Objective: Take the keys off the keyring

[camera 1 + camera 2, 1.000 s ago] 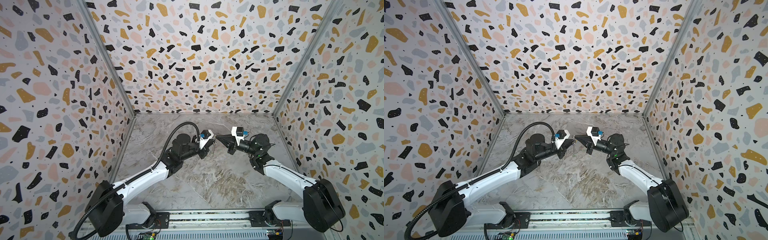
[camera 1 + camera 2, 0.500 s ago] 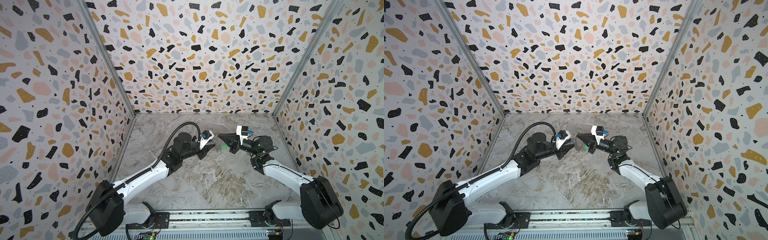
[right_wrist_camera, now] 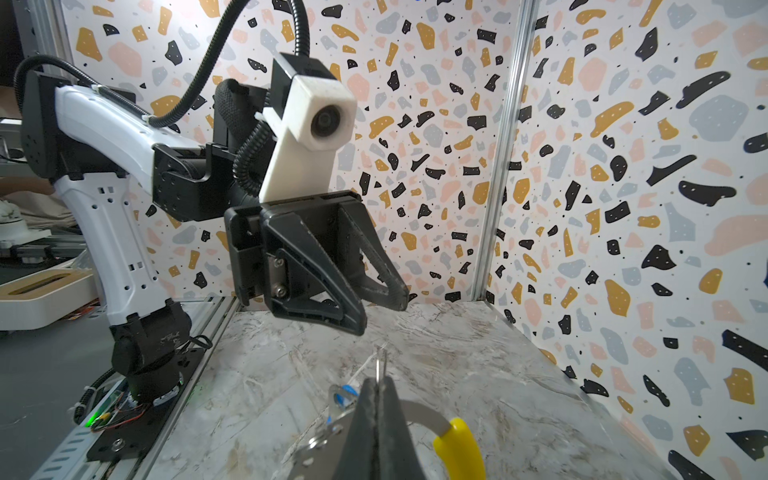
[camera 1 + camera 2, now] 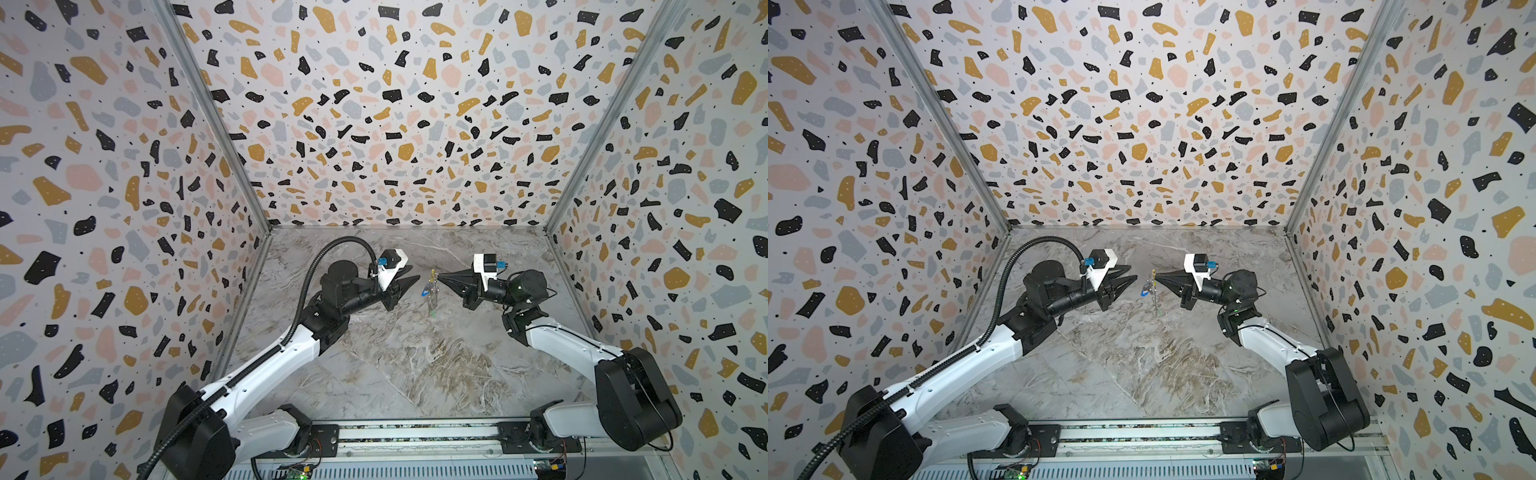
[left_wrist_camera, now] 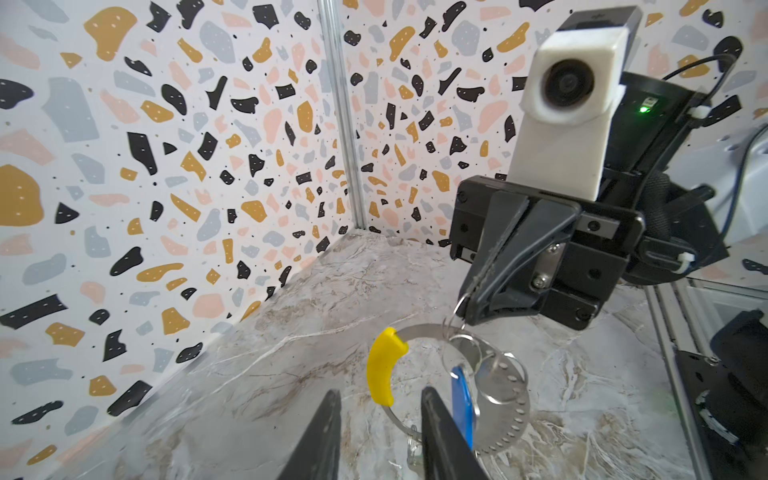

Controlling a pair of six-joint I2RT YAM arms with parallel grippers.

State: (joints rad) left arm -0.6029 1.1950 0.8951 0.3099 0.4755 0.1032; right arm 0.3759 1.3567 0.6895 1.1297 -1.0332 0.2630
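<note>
Bright, even diffuse light, faint shadows, wide-angle edge distortion, wrist-view foregrounds soft.

keyring [image 4: 433,273] at right pincer's [image 4: 439,277] tip, left pincer [image 4: 414,274] leftward, keys [image 5: 461,395] hanging below

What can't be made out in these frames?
- Green-tagged key: a speck in both top views, too small; not identifiable in either wrist view.
- Blue tag: left wrist view, partly behind a finger of the left end effector.
- Exact pinch point of the right end effector on the keyring: right wrist view, its own shut fingers cover it.
- Rest of the keyring: cut off by the right wrist view's edge.
</note>
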